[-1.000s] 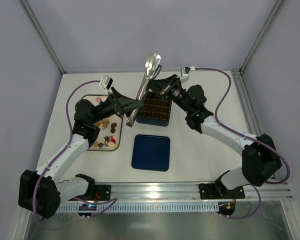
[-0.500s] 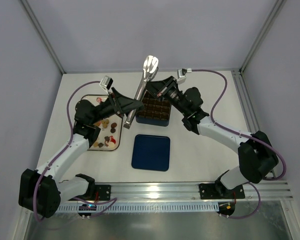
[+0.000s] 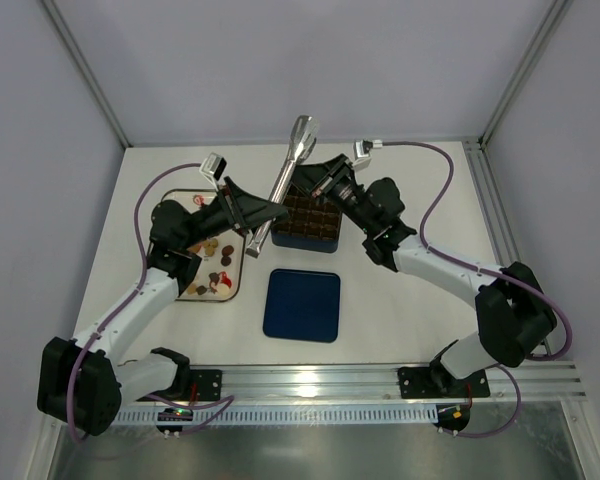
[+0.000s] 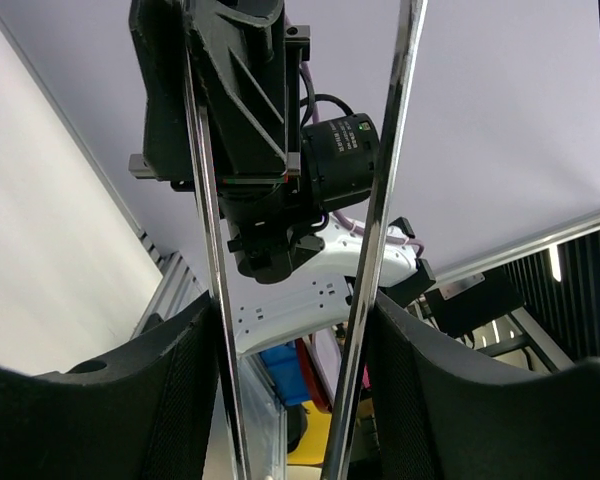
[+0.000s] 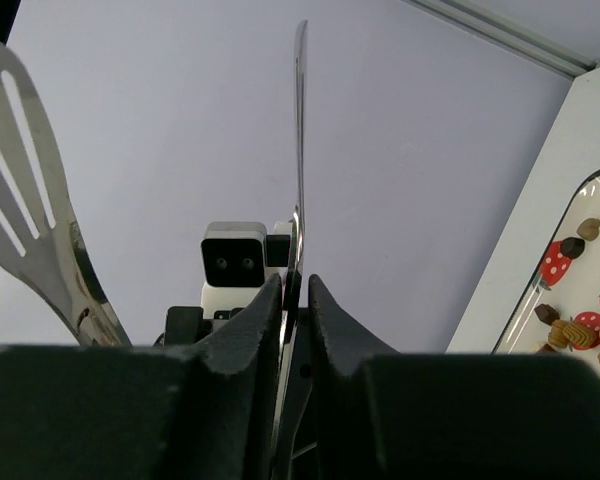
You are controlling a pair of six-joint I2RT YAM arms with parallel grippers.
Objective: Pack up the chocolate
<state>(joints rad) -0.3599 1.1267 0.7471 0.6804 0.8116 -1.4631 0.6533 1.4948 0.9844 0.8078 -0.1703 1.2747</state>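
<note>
Tongs (image 3: 285,185) are leaning about the same way as before. The left pincer (image 3: 267,211) is clamping both tong arms. The right pincer (image 3: 313,186) is sitting narrowly around one arm, grip unclear. Several chocolate pieces (image 5: 572,246) are lying on one tray (image 3: 232,292), beside one gridded box (image 3: 310,220) and one lid (image 3: 301,305).

Finding: a robotics laboratory test cell, not a domestic or commercial space. Evidence: a bare white table (image 3: 420,300) is closed in by plain pale wall panels (image 3: 310,60) held in aluminium corner posts (image 3: 85,70). The left arm (image 3: 140,300) and right arm (image 3: 450,270) are bolted to a metal rail (image 3: 320,376) at the near edge. Exposed purple cabling (image 3: 410,142) runs to cameras mounted on the wrists.
</note>
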